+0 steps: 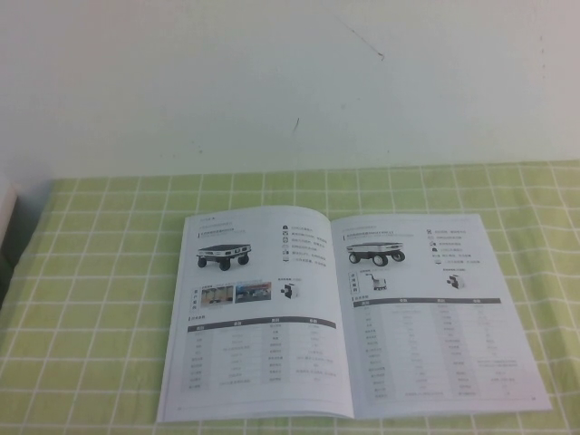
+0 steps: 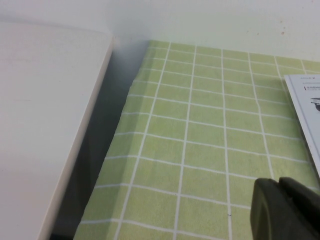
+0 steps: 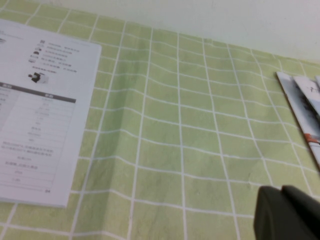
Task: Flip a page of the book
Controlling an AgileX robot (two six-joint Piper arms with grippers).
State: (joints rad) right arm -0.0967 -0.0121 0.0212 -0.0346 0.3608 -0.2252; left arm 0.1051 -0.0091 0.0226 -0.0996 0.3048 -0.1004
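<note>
Book (image 1: 349, 313) lies open and flat on the green checked tablecloth (image 1: 100, 299), spine running away from me, toward the white wall (image 1: 290, 82). The page (image 1: 258, 313) sits on the book's left half, white side up: wheeled robot photo near its far edge, small pictures under that, spec table nearer me. It bows up slightly near the spine. The book's right half shows a similar layout, robot photo plus table.

My right gripper (image 3: 287, 212) is off to the right of the book, above bare cloth, well apart from it. Fingers pressed together, nothing between them. Only the dark tip shows in the right wrist view; the book's right-hand corner shows there too. A fanned stack of glossy leaflets (image 3: 305, 115) lies further out from the book on that side.

My left gripper (image 2: 285, 210) is left of the book, over cloth, near but not touching the book's left edge. Only a dark lump of it shows, so I cannot tell how it's set. A white board (image 2: 45, 125) stands beyond the cloth's left edge, further from the book.

Neither arm shows in the high view.
</note>
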